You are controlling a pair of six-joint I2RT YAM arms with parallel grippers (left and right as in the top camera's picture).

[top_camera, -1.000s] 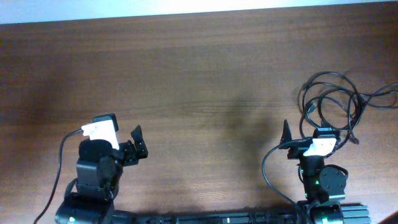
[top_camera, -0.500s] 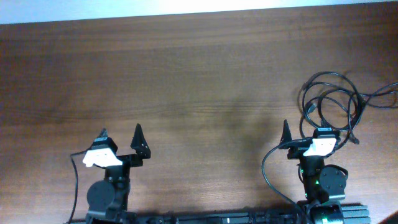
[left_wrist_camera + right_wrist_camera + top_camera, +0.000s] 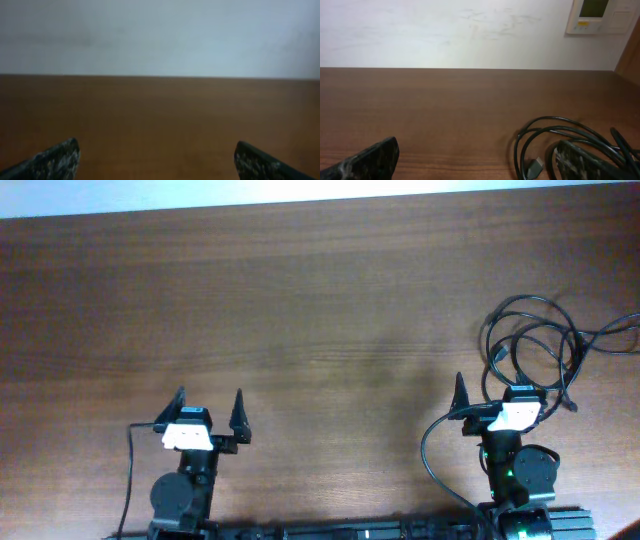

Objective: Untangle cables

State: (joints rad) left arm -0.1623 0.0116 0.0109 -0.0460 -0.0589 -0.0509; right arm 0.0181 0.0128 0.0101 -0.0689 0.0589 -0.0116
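Note:
The cables (image 3: 540, 345) are thin black cords in loose tangled loops on the wooden table (image 3: 320, 300) at the far right, with one strand running off the right edge. In the right wrist view the loops (image 3: 570, 132) lie ahead and to the right, and a small grey plug (image 3: 536, 167) lies inside them. My right gripper (image 3: 490, 388) is open and empty just in front of the bundle; its right finger sits at the loops' near edge (image 3: 477, 162). My left gripper (image 3: 210, 400) is open and empty near the front left, over bare wood (image 3: 157, 165).
The table's far edge meets a white wall. A wall control panel (image 3: 600, 15) shows in the right wrist view. Each arm's own thick black wire loops beside its base at the table's front edge.
My left arm has swung right and squared up, so its gripper now points straight away from the front edge. The right arm and the cables have not moved.

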